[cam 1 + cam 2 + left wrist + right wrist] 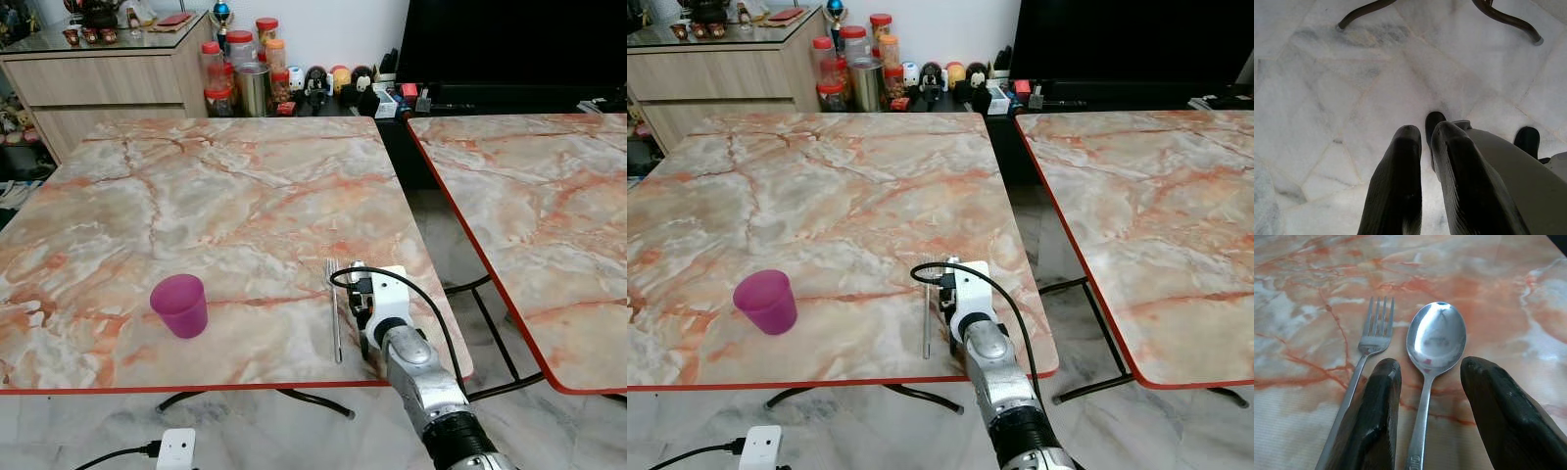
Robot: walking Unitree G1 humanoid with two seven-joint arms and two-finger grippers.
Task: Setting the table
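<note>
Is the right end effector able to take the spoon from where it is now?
Probably yes. The right end effector is open, with one finger on each side of the spoon handle. The fork lies just beside it, outside the fingers.

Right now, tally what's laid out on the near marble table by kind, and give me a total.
Cup, purple: 1
Fork: 1
Spoon, lying between the open fingers of the right gripper: 1
Total: 3
</note>
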